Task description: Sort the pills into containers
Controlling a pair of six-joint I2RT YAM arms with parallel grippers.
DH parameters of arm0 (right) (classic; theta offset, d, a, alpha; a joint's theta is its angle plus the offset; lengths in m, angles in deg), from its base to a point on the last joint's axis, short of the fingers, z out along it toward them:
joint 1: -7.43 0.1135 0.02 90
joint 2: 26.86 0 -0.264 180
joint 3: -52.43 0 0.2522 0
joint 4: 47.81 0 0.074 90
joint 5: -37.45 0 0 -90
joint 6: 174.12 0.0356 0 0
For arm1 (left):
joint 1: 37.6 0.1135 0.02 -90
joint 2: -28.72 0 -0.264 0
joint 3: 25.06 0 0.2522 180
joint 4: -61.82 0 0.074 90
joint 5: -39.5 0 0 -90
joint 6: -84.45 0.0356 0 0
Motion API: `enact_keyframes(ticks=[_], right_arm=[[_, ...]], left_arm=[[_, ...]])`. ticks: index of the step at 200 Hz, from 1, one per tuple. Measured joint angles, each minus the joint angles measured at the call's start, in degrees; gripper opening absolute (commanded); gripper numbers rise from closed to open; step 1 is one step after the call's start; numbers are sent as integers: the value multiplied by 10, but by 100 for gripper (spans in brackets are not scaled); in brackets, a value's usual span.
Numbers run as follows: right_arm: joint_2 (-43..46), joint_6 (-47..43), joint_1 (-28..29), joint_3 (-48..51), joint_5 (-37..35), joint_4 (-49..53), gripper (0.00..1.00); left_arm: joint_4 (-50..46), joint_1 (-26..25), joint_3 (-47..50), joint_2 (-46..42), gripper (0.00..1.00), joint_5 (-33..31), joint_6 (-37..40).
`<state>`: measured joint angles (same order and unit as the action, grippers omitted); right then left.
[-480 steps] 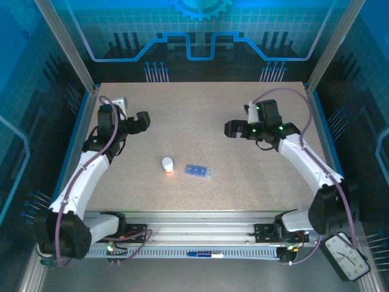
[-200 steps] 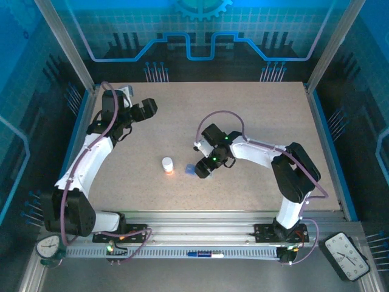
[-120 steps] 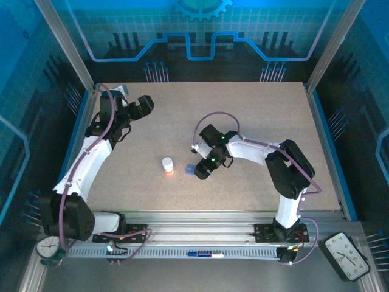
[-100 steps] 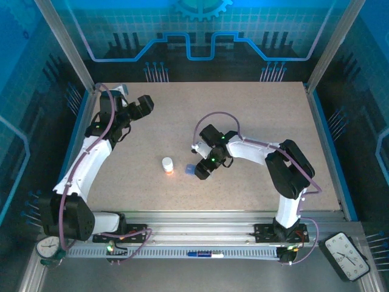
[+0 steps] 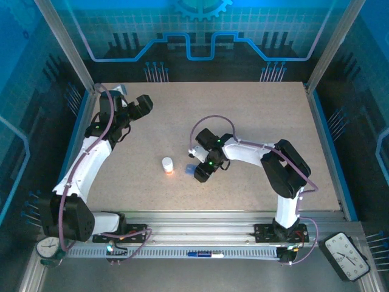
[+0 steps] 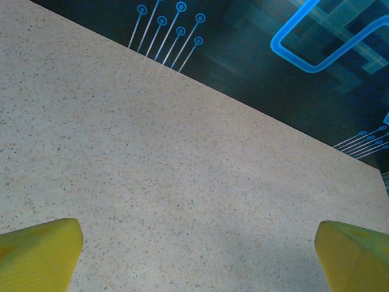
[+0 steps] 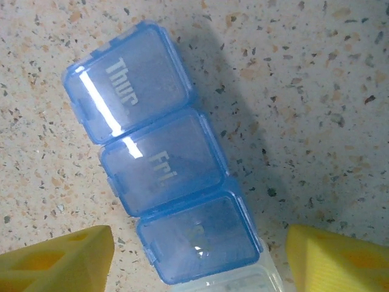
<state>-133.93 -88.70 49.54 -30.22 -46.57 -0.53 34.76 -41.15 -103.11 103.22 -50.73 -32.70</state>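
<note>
The containers are the lidded compartments of a translucent blue pill box (image 7: 161, 173); lids marked "Thur" and "Fri" are shut, and a third shut lid lies between my right fingers. My right gripper (image 7: 200, 258) is open, one yellow fingertip (image 7: 67, 261) on each side of the box's near end, with a small gap to it. From above, the right gripper (image 5: 199, 174) covers most of the pill box (image 5: 189, 169). My left gripper (image 5: 144, 103) hangs open at the far left, with bare table between the fingers of the left gripper (image 6: 197, 255). The pills are out of view.
A small orange bottle with a white cap (image 5: 167, 165) stands just left of the pill box. The speckled table (image 5: 261, 115) has raised blue side rails. A clock (image 5: 346, 255) and a round gauge (image 5: 47, 246) sit past the near edge.
My right gripper has moved far toward the near left and down to the pill box, and its fingers have drawn closer together. The left arm has hardly moved.
</note>
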Motion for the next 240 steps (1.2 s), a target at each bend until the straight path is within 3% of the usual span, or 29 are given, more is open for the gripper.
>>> enact_keyframes(ticks=[119,173,240], right_arm=[[3,25,3,26,-39,-33,36],[8,62,-12,26,-34,-35,33],[80,138,-134,-39,39,-38,33]], left_arm=[[-14,1,-20,9,99,-3,-55],[-14,1,-48,33,99,74,-56],[34,-22,-79,98,99,203,-134]])
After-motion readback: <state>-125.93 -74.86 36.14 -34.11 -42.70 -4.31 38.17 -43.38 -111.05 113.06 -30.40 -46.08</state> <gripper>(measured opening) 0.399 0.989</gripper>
